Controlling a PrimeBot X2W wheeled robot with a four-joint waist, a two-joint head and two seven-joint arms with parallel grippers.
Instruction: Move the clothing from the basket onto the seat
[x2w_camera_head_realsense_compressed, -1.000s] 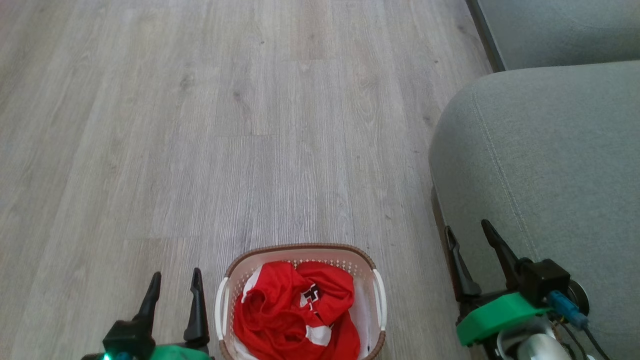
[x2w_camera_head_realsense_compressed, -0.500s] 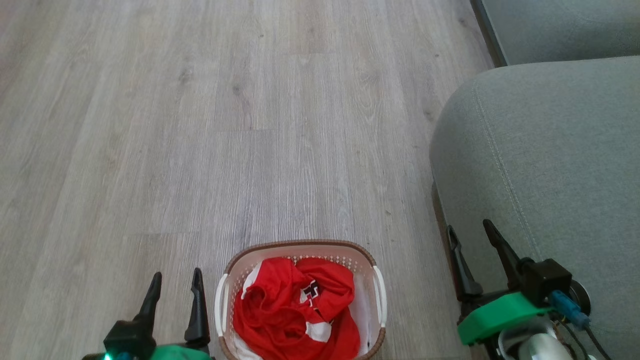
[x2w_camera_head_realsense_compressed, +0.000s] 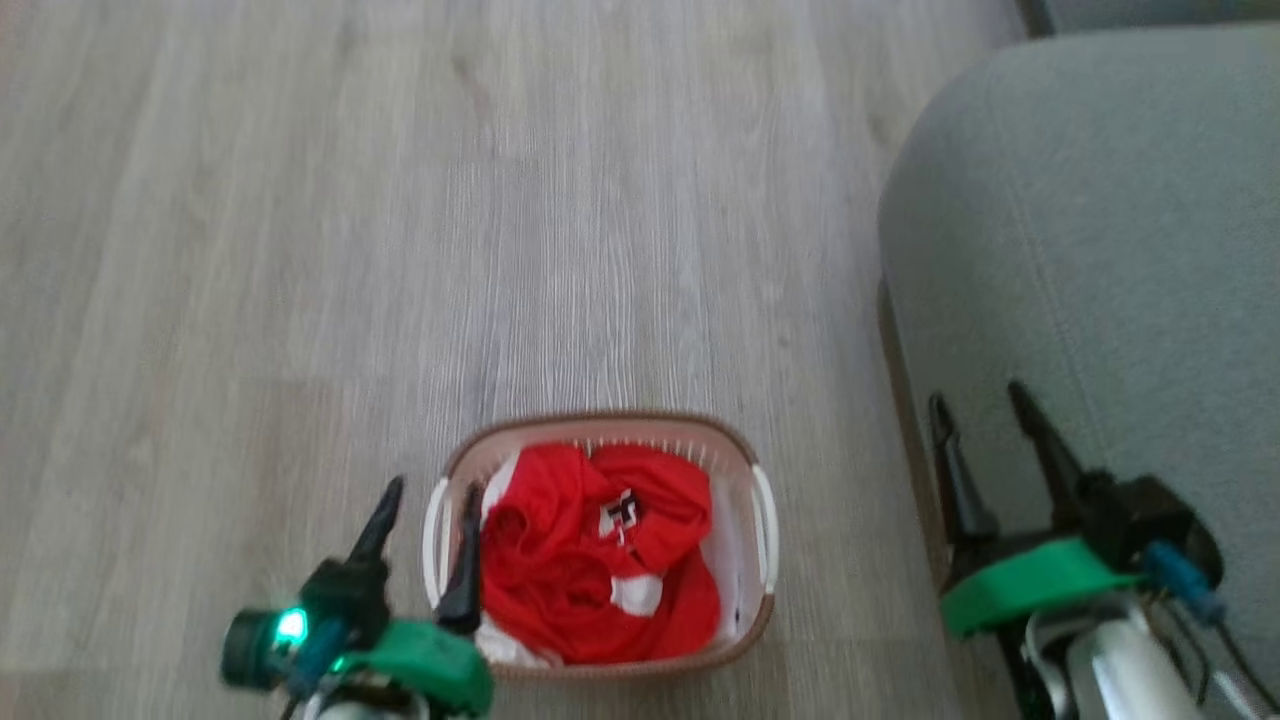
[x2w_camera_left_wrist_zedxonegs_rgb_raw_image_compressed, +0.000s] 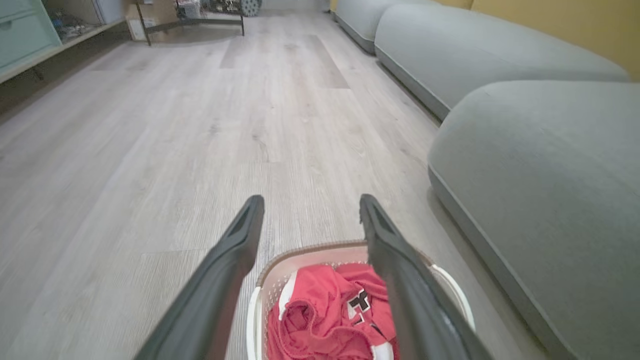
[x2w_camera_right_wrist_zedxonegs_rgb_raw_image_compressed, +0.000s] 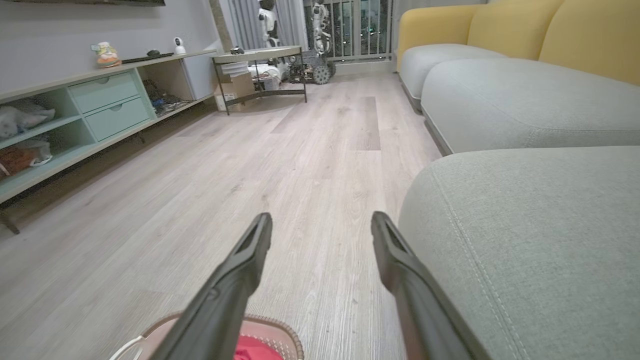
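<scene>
Where the pale grey wood-look plank floor runs up to the sofa, the small oval pinkish-beige perforated plastic basket with a brown woven-look rim stands on the planks, near the front edge of the large grey-green upholstered seat cushion but apart from it. The crumpled red sports clothing with white trim lies heaped inside the basket, with black-and-white lettering on the top folds and a bit of white cloth at the lower left. The left gripper is spread wide at the basket's left side. One dark finger is outside the white handle and the other over the inner edge; whether it touches the cloth cannot be told. The right gripper, also spread wide and holding nothing, hovers at the seat's front edge. In the right wrist view, more grey-green cushions line the right of the room, backed by mustard-yellow cushions. A low mint-green shelf unit with drawers runs along the left wall, and a thin-legged dark-framed desk stands at the far end.
</scene>
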